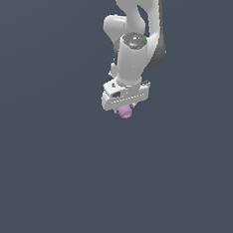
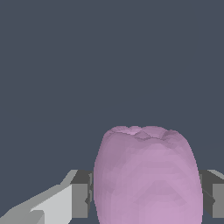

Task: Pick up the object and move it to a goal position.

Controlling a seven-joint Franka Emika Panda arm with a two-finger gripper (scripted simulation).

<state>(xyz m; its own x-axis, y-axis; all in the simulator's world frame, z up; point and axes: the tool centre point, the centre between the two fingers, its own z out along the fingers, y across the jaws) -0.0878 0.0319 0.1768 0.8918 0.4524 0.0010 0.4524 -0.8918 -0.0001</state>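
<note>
Contact between the jaws and the lump [image 2: 146, 175] is the relation that matters for the coming move: in the wrist view the pink-lilac lump sits directly between the two fingers [image 2: 81, 199], one dark pad pressed on each side of it, so the gripper [image 1: 124, 109] is clenched on it and not released. The lump looks a little taller than wide there, with its long axis pointing away from the wrist, along the fingers, and its far end has a few shallow folds. In the exterior view only its lower part shows, pink under the white hand, near the middle of the picture and a little above the centre. From this I judge that the pick is done and what remains is the carrying. What is hard to tell is quite much. No goal marker appears in either view, so I cannot say which way the goal lies. The background is one flat dark grey, without shadow or edge, so I cannot tell whether the lump hangs above the desk or touches it. The near end of the lump is cut off by the picture edge.
</note>
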